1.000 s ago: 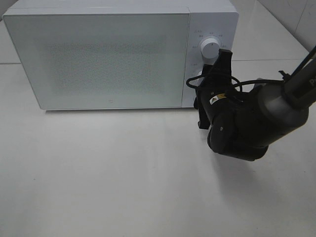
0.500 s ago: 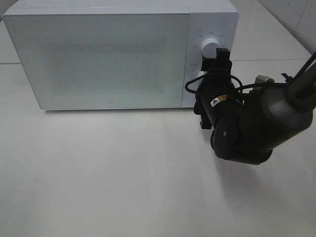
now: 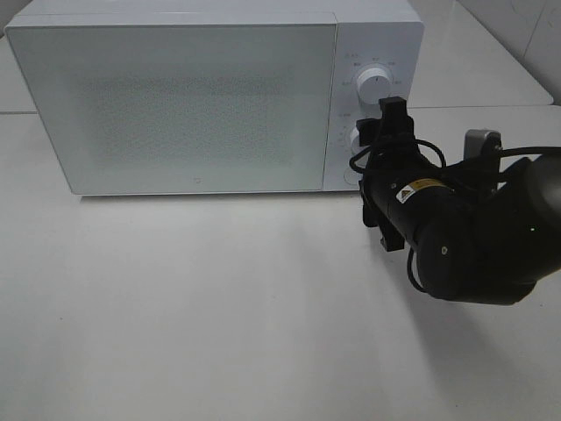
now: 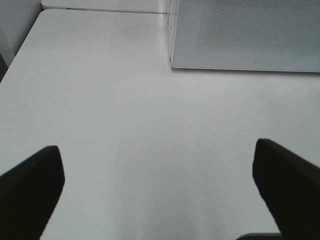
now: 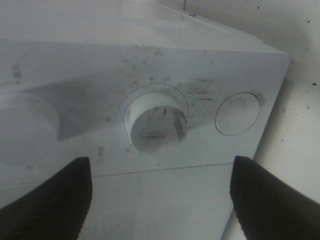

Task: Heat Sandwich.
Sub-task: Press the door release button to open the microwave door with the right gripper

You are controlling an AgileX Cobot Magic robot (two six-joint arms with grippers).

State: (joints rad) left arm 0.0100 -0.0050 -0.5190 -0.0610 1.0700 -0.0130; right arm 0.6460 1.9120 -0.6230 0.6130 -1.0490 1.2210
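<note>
The sandwich is out of view. The white microwave (image 3: 193, 105) stands at the back of the table with its door closed. My right gripper (image 3: 392, 118) hovers open just in front of the control panel. In the right wrist view the lower knob (image 5: 157, 122) lies ahead between the spread dark fingers (image 5: 45, 200), which do not touch it. From above, that lower knob (image 3: 359, 139) sits beside the fingertips and the upper knob (image 3: 375, 85) above them. My left gripper (image 4: 160, 195) is open over bare table, nothing between its fingers.
A round button (image 5: 239, 114) sits on the panel past the lower knob. The microwave's front lower corner (image 4: 172, 62) shows far ahead in the left wrist view. White table (image 3: 193, 298) stretches in front of the microwave. The right arm's black body (image 3: 473, 237) hangs over the table's right side.
My right gripper has widened and drawn back from the lower knob, sliding down and to the right along the control panel. The microwave has not moved.
</note>
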